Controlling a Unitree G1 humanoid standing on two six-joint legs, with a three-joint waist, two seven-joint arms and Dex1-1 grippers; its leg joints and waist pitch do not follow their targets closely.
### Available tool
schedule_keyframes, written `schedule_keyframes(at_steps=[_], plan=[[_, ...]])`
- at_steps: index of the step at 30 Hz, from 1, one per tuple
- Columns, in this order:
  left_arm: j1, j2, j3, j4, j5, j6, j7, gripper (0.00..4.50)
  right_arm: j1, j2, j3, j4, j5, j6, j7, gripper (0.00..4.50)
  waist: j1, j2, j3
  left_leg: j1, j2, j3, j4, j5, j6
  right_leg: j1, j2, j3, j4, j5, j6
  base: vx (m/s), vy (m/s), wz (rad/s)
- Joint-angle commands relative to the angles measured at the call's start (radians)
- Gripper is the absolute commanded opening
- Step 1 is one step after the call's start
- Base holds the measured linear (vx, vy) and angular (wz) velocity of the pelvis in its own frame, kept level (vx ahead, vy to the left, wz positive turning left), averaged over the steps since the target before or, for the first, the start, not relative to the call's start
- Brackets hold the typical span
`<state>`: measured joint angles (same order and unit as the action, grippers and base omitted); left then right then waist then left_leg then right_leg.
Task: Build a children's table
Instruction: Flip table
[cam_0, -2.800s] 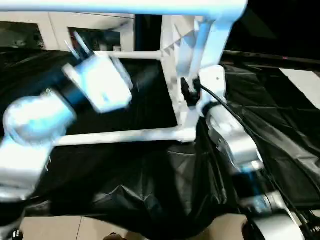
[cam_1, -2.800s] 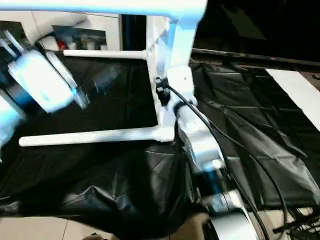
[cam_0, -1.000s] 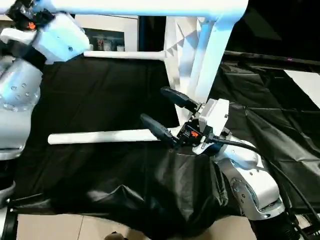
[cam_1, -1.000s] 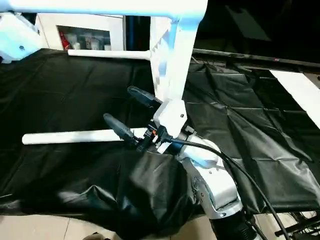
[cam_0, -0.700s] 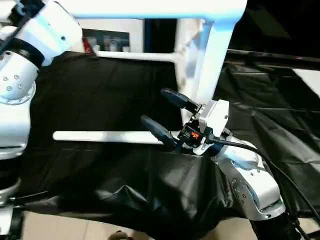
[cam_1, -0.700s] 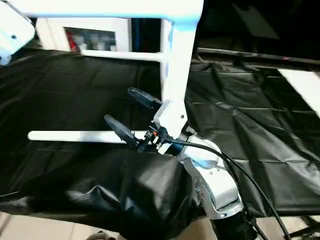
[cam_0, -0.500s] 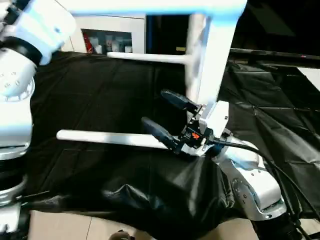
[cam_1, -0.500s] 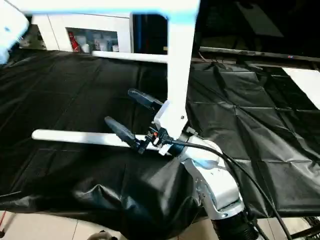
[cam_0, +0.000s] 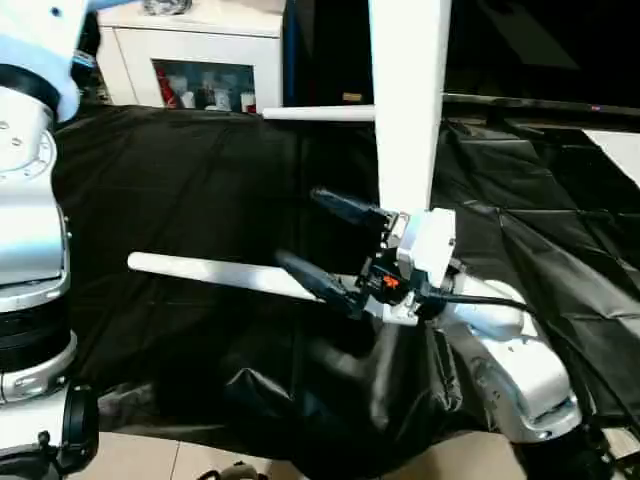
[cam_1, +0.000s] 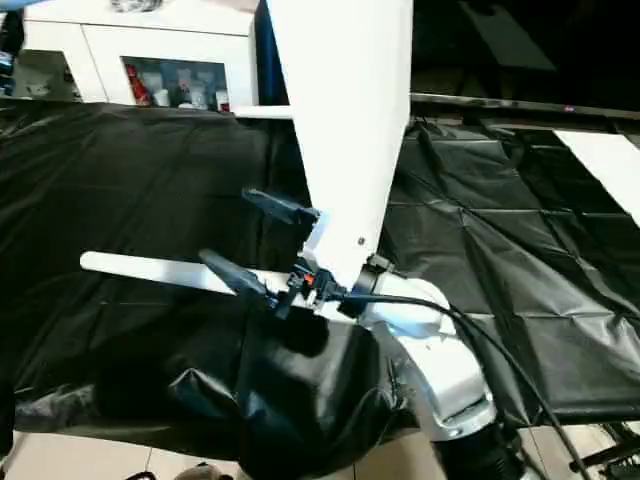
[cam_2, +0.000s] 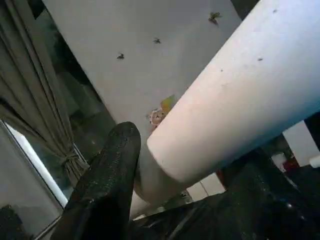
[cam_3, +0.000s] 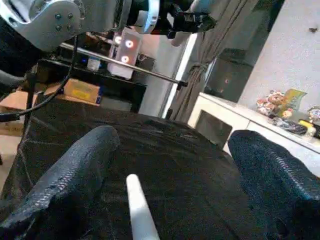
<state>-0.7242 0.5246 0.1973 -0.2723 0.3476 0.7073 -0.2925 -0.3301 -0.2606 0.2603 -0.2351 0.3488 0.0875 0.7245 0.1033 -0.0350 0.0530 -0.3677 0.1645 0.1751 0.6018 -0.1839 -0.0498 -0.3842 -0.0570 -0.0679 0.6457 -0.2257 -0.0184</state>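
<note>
Our right gripper (cam_0: 325, 240) hangs with its fingers spread wide over a white leg (cam_0: 215, 274) raised above the black-covered desk (cam_0: 180, 190), while our left gripper (cam_2: 165, 165) pinches another white leg (cam_2: 240, 100) held aloft, and the tabletop (cam_1: 345, 120) rises on edge just behind.

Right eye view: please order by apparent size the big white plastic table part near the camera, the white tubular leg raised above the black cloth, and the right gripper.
1. Big white plastic table part, though nearness to the camera inflates it.
2. White tubular leg.
3. Right gripper, open; its apparent size is close to the leg's.
</note>
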Motion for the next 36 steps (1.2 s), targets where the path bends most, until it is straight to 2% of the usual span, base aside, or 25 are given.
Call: schedule_keyframes(at_steps=[1,2,4,6,9,12,17,18,19,23,29,31,33,34,35,36], plan=[[0.014,-0.044,0.055,0.030,-0.091,0.139,-0.038,2.35,-0.041,-0.023,-0.109,0.062,0.036,0.046,-0.014,4.04,-0.001,-0.003,-0.048,0.007,0.065,-0.034,-0.076,-0.212,0.015,0.031,-0.097,0.065,-0.101,-0.275,-0.131,0.000,0.000,0.00],[0.017,-0.040,0.051,0.027,-0.091,0.148,-0.042,2.35,-0.051,-0.027,-0.121,0.071,0.046,0.054,-0.012,4.04,-0.002,-0.008,-0.049,0.007,0.065,-0.034,-0.076,-0.210,0.017,0.032,-0.096,0.064,-0.101,-0.276,-0.132,0.000,0.000,0.00],[0.022,-0.034,0.045,0.024,-0.088,0.160,-0.047,2.35,-0.063,-0.033,-0.135,0.082,0.058,0.063,-0.009,4.04,-0.002,-0.004,-0.049,0.008,0.066,-0.035,-0.076,-0.207,0.015,0.030,-0.098,0.064,-0.102,-0.282,-0.134,0.000,0.000,0.00],[0.023,-0.035,0.046,0.022,-0.089,0.169,-0.048,2.35,-0.068,-0.038,-0.139,0.086,0.065,0.067,-0.007,4.04,-0.001,-0.005,-0.050,0.006,0.065,-0.033,-0.074,-0.192,0.017,0.032,-0.096,0.065,-0.099,-0.254,-0.136,0.000,0.000,0.00],[0.034,-0.040,0.067,0.009,-0.102,0.217,-0.052,2.35,-0.136,-0.088,-0.199,0.142,0.108,0.092,0.021,4.04,-0.002,-0.006,-0.051,0.004,0.063,-0.032,-0.072,-0.169,0.029,0.036,-0.096,0.062,-0.096,-0.218,-0.151,0.000,0.000,0.00],[0.035,-0.045,0.075,0.005,-0.106,0.225,-0.049,2.35,-0.154,-0.098,-0.214,0.157,0.113,0.093,0.023,4.04,-0.003,-0.006,-0.050,0.004,0.062,-0.030,-0.070,-0.175,0.029,0.035,-0.097,0.062,-0.101,-0.260,-0.147,0.000,0.000,0.00],[0.043,-0.058,0.094,-0.013,-0.111,0.245,-0.044,2.35,-0.203,-0.114,-0.256,0.188,0.126,0.097,0.018,4.04,-0.003,-0.008,-0.049,0.004,0.061,-0.029,-0.070,-0.177,0.033,0.033,-0.097,0.061,-0.104,-0.280,-0.144,0.000,0.000,0.00],[0.045,-0.062,0.096,-0.020,-0.114,0.254,-0.041,2.35,-0.213,-0.119,-0.262,0.194,0.135,0.100,0.013,4.04,-0.002,-0.011,-0.049,0.004,0.061,-0.028,-0.069,-0.179,0.032,0.033,-0.096,0.061,-0.105,-0.286,-0.140,0.000,0.000,0.00],[0.045,-0.067,0.100,-0.025,-0.117,0.264,-0.039,2.35,-0.220,-0.120,-0.267,0.197,0.143,0.105,0.006,4.04,-0.002,-0.009,-0.050,0.005,0.062,-0.029,-0.070,-0.173,0.033,0.034,-0.096,0.060,-0.103,-0.285,-0.141,0.000,0.000,0.00],[0.045,-0.084,0.115,-0.038,-0.138,0.306,-0.032,2.35,-0.225,-0.113,-0.262,0.189,0.147,0.132,0.002,4.04,-0.003,-0.008,-0.049,0.004,0.060,-0.029,-0.069,-0.170,0.036,0.032,-0.096,0.060,-0.104,-0.286,-0.139,0.000,0.000,0.00],[0.053,-0.086,0.126,-0.032,-0.137,0.311,-0.031,2.35,-0.193,-0.094,-0.237,0.140,0.177,0.175,0.012,4.04,-0.008,-0.007,-0.048,0.005,0.060,-0.031,-0.072,-0.197,0.033,0.029,-0.095,0.059,-0.111,-0.343,-0.117,0.000,0.000,0.00],[0.054,-0.086,0.126,-0.030,-0.140,0.314,-0.029,2.35,-0.138,-0.085,-0.196,0.079,0.213,0.224,0.032,4.31,-0.006,-0.006,-0.048,0.004,0.060,-0.030,-0.073,-0.187,0.035,0.031,-0.093,0.061,-0.112,-0.330,-0.110,0.000,0.000,0.00],[0.054,-0.086,0.123,-0.030,-0.144,0.320,-0.025,2.35,-0.081,-0.086,-0.155,0.030,0.253,0.276,0.061,4.38,-0.004,-0.006,-0.051,0.003,0.062,-0.032,-0.074,-0.176,0.041,0.033,-0.093,0.060,-0.108,-0.295,-0.109,0.000,0.000,0.00],[0.054,-0.086,0.122,-0.030,-0.145,0.321,-0.024,2.35,-0.071,-0.088,-0.148,0.022,0.262,0.286,0.068,4.43,-0.006,-0.006,-0.052,0.001,0.062,-0.033,-0.074,-0.162,0.047,0.035,-0.094,0.059,-0.107,-0.270,-0.117,0.000,0.000,0.00],[0.054,-0.086,0.122,-0.030,-0.145,0.321,-0.024,2.34,-0.068,-0.090,-0.144,0.020,0.261,0.288,0.072,4.47,-0.006,-0.006,-0.052,0.001,0.062,-0.033,-0.074,-0.164,0.048,0.033,-0.094,0.058,-0.107,-0.271,-0.121,0.000,0.000,0.00],[0.055,-0.086,0.122,-0.031,-0.148,0.324,-0.023,2.34,-0.043,-0.107,-0.118,0.002,0.260,0.301,0.096,4.50,-0.006,-0.005,-0.051,0.001,0.061,-0.032,-0.074,-0.174,0.045,0.033,-0.095,0.058,-0.110,-0.289,-0.124,0.000,0.000,0.00]])
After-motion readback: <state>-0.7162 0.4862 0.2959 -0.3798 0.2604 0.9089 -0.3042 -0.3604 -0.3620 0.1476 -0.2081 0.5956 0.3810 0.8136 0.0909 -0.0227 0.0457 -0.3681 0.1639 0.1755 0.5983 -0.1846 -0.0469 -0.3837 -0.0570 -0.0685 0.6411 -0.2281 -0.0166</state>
